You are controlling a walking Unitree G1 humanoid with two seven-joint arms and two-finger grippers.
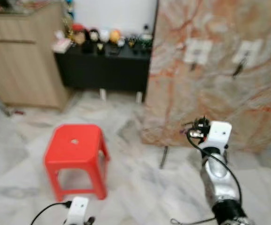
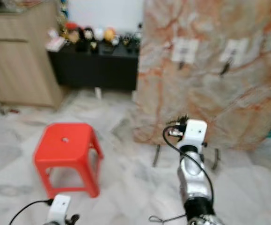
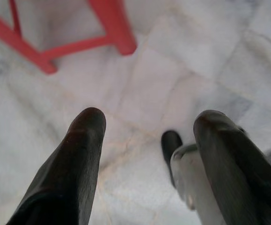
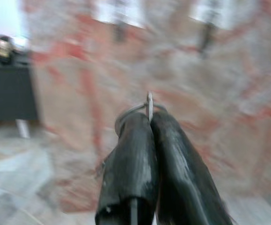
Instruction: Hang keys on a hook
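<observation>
**Keys pinched thin, hooks well ahead**

Marble floor (image 1: pixel 140 178) runs up to a marble-patterned panel (image 1: pixel 219 70) carrying two white hook plates (image 1: pixel 197 50), each with something dark already hanging from it. A red stool (image 1: pixel 75 152) stands off to my left, a black sideboard (image 1: pixel 102 68) behind it.

My worry is the grip: in the right wrist view the right claw (image 4: pixel 149 123) is pinched tight on the key ring (image 4: pixel 148 105), with just a sliver of wire poking past the tips. A ring held that shallow could twist or slip as I reach, and the blurred picture makes lining it up with a small hook harder.

I have the right arm (image 1: pixel 215 164) raised and stretched toward the panel, well apart from it. My left claw (image 3: pixel 149 140) hangs low over the floor by the stool, fingers spread wide and holding nothing.
</observation>
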